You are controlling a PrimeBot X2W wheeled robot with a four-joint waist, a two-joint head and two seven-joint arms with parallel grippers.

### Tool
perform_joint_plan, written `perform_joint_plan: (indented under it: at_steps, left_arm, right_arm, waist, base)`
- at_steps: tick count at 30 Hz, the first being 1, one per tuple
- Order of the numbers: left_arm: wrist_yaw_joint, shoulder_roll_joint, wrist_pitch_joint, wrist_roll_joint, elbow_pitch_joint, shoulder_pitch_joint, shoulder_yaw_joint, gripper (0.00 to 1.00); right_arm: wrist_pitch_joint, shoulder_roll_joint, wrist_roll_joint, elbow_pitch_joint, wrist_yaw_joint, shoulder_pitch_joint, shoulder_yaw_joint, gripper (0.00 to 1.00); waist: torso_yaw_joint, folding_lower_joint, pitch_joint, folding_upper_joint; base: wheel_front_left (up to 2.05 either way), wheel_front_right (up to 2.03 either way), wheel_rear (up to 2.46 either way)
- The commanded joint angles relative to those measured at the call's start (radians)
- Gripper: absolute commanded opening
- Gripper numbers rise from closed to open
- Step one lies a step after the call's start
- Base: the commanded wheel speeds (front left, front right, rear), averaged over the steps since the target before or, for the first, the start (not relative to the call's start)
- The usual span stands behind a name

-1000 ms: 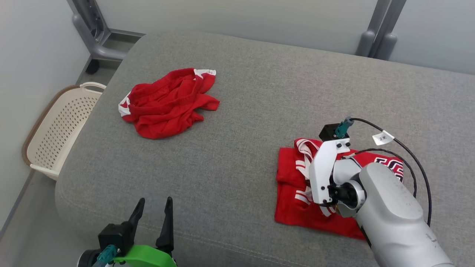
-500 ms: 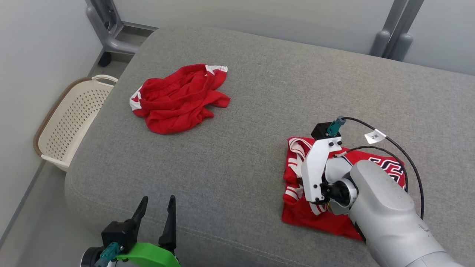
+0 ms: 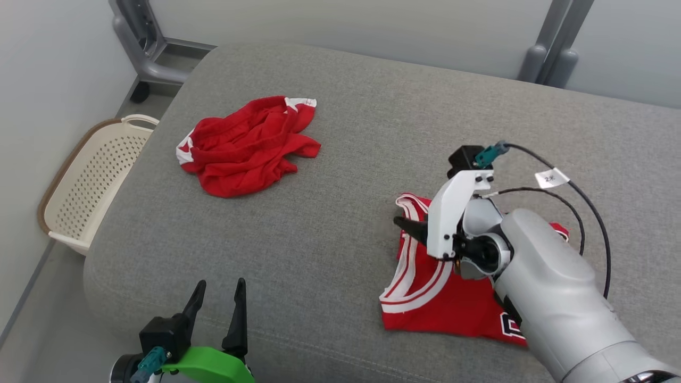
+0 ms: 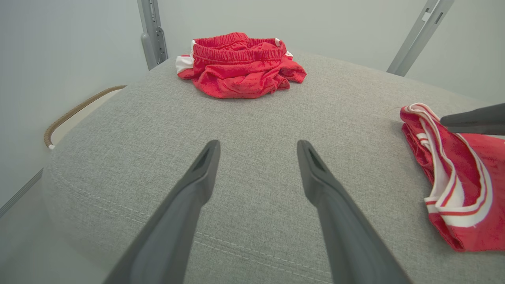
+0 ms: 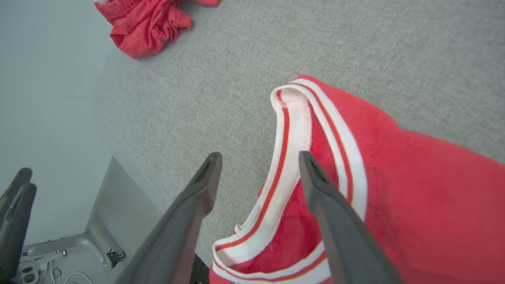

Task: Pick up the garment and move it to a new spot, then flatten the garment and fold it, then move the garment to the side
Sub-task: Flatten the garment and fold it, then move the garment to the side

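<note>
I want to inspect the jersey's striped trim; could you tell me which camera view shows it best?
The right wrist view: the striped trim runs close up between the open fingers, stitching visible. The head view shows the trim smaller, partly behind the right arm. The left wrist view catches it at its right edge.

Head view looks down on the grey cushion [image 3: 346, 133]; both wrist views skim it, probably sharing the red heap [image 3: 245, 146]

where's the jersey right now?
Head view: the red jersey lies at the near right of the grey cushion, just below the open right tool; the crumpled red shorts lie apart, far left.
</note>
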Motion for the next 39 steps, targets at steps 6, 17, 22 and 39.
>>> perform_joint_plan:
  at_steps: [6,17,22,39]
  left_arm:
    - [0.012,0.01,-0.004,0.015,-0.016,0.02,0.017,1.0]
    - [0.019,0.015,-0.004,0.011,-0.04,0.058,0.041,1.0]
    - [0.017,0.01,-0.004,0.018,-0.047,0.052,0.044,1.0]
    - [0.0,0.016,0.001,0.031,-0.036,0.005,0.026,1.0]
  right_arm:
    - [-0.056,-0.013,-0.083,0.009,0.0,-0.017,-0.101,1.0]
    - [0.043,-0.103,-0.269,-0.181,0.0,0.205,-0.389,1.0]
    - [0.122,-0.062,-0.333,-0.36,0.0,0.323,-0.502,1.0]
    - [0.156,-0.005,-0.306,-0.469,0.0,0.412,-0.548,1.0]
  waist:
    - [-0.058,0.0,-0.027,-0.0001]
    - [-0.159,0.0,-0.052,-0.0001]
    - [-0.195,0.0,-0.043,-0.0001]
    - [-0.17,0.0,0.015,-0.0001]
  base:
    - [0.0,0.0,0.0]
    - [0.0,0.0,0.0]
    - [0.0,0.0,0.0]
    - [0.0,0.0,0.0]
